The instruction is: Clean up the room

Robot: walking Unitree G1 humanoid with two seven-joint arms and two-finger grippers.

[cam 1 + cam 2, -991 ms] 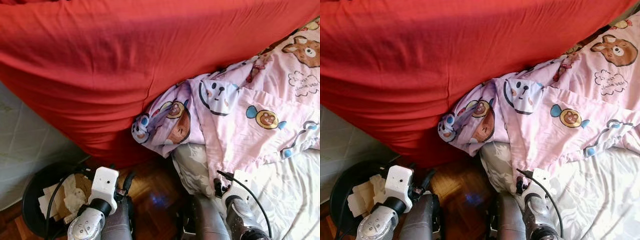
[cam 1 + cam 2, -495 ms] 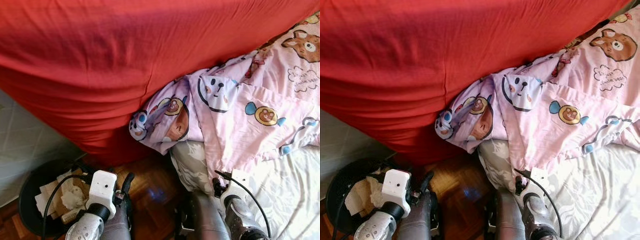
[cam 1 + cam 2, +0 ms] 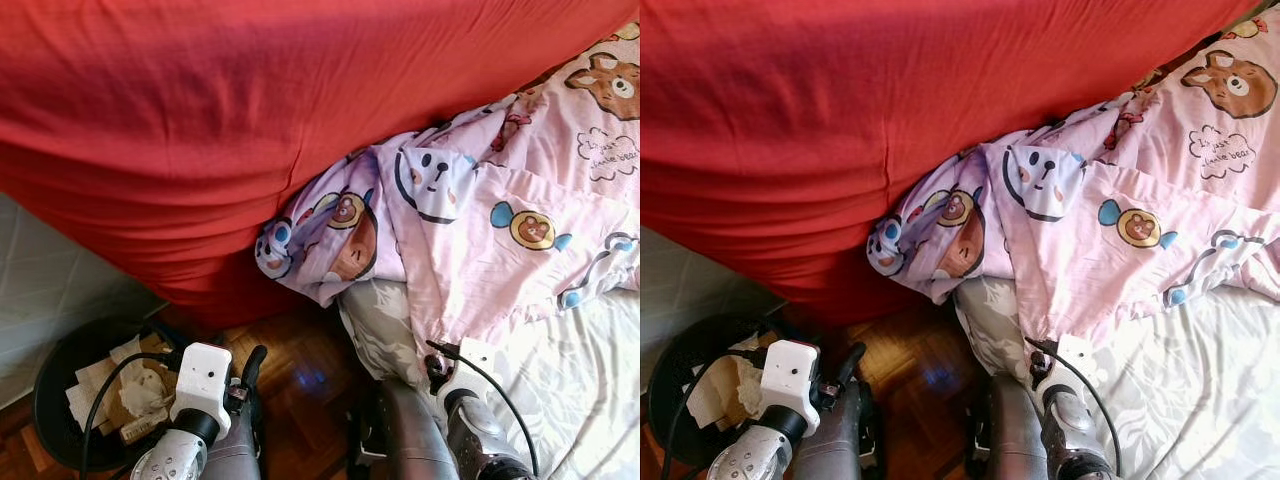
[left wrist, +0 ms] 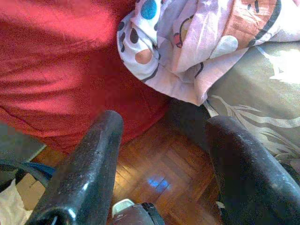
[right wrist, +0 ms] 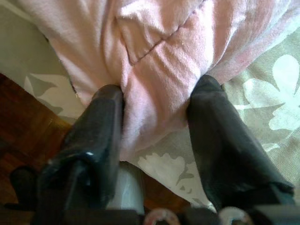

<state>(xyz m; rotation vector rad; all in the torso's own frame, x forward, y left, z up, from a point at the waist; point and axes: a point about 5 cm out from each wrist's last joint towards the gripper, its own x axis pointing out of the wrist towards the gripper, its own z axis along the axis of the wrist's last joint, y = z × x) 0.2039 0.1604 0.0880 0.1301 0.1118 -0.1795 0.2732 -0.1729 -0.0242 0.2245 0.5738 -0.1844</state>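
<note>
My right gripper [image 5: 157,110] has crept to the pink quilt [image 3: 520,200] at lower right, fingers spread around its hem, unclamped; left gripper [image 4: 161,136] hangs open.

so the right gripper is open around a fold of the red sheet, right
Not quite. The right gripper is open around a fold of the pink cartoon blanket, not the red sheet. The right wrist view shows the pink fabric between its fingers.

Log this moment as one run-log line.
right gripper: open, fingers straddling pink quilt fold at bed edge | left gripper: open, idle above wood floor | trash bin: holds paper
</note>
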